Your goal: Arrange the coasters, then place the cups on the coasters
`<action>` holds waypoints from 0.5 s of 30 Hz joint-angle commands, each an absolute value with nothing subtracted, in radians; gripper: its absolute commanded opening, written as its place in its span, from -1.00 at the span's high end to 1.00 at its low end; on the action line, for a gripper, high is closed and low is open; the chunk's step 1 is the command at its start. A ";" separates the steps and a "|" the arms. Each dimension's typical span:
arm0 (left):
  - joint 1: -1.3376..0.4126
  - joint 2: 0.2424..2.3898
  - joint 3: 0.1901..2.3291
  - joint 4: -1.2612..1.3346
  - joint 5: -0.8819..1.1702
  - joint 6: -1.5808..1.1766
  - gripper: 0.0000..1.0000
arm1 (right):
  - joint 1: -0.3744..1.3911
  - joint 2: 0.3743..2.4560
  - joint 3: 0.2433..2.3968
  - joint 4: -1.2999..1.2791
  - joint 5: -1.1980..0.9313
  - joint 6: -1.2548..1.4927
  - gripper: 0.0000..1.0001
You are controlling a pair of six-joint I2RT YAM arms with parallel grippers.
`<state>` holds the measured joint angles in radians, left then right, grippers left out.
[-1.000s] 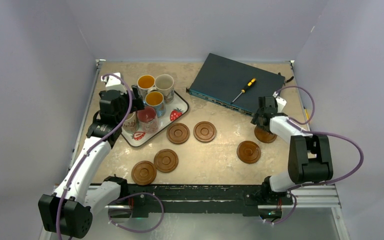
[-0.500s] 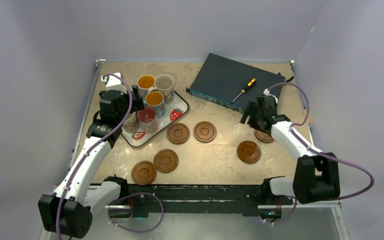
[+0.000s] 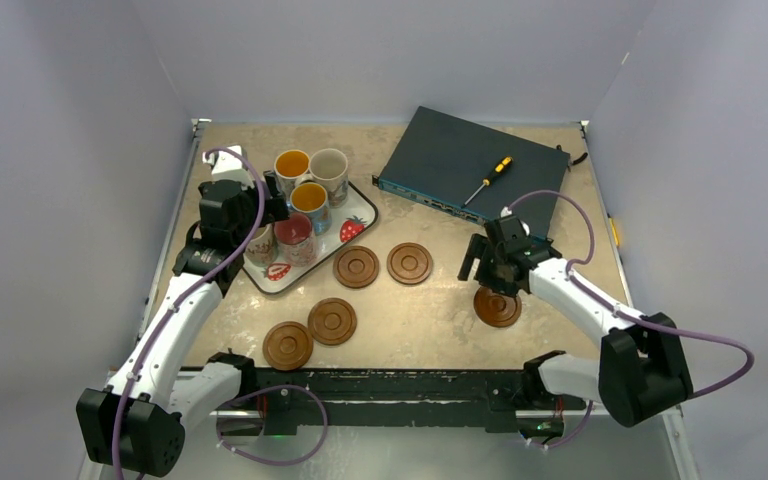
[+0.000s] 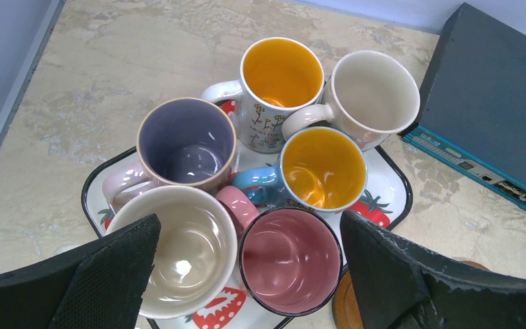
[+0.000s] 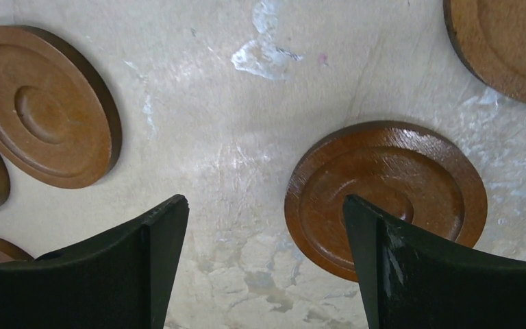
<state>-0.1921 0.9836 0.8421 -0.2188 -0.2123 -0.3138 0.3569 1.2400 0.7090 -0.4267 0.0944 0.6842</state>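
Below the parted right gripper (image 5: 264, 202), round dark-brown wooden coasters (image 5: 383, 195) lie loosely spread; under the wide-open left gripper (image 4: 250, 219), six ceramic mugs (image 4: 284, 72) sit on a white tray (image 4: 385, 188).

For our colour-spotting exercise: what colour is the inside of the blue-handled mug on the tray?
Orange inside the blue-handled mug, clearest in the left wrist view.
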 commanded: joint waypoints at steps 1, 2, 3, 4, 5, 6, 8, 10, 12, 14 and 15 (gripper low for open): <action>-0.197 0.977 0.867 -0.208 -0.211 -0.318 -0.97 | 0.362 1.209 0.657 -0.437 0.117 0.748 -0.74; -0.198 0.978 0.868 -0.207 -0.210 -0.318 -0.97 | 0.363 1.208 0.650 -0.437 0.122 0.750 -0.74; -0.197 0.978 0.868 -0.206 -0.211 -0.319 -0.97 | 0.367 1.208 0.649 -0.445 0.136 0.754 -0.74; -0.197 0.979 0.868 -0.207 -0.209 -0.319 -0.97 | 0.368 1.209 0.648 -0.456 0.155 0.756 -0.75; -0.197 0.981 0.868 -0.206 -0.208 -0.319 -0.97 | 0.369 1.207 0.649 -0.468 0.180 0.756 -0.76; -0.197 0.982 0.867 -0.206 -0.206 -0.319 -0.97 | 0.369 1.205 0.650 -0.472 0.188 0.757 -0.77; -0.198 0.985 0.868 -0.205 -0.204 -0.321 -0.97 | 0.370 1.192 0.646 -0.459 0.170 0.758 -0.77; -0.197 0.986 0.868 -0.206 -0.202 -0.321 -0.97 | 0.370 1.186 0.638 -0.440 0.153 0.763 -0.77; -0.198 0.986 0.868 -0.205 -0.203 -0.321 -0.97 | 0.370 1.190 0.629 -0.420 0.137 0.763 -0.77; -0.197 0.986 0.867 -0.206 -0.204 -0.322 -0.97 | 0.370 1.200 0.619 -0.399 0.115 0.760 -0.76; -0.198 0.986 0.867 -0.205 -0.204 -0.322 -0.97 | 0.370 1.205 0.616 -0.390 0.104 0.760 -0.76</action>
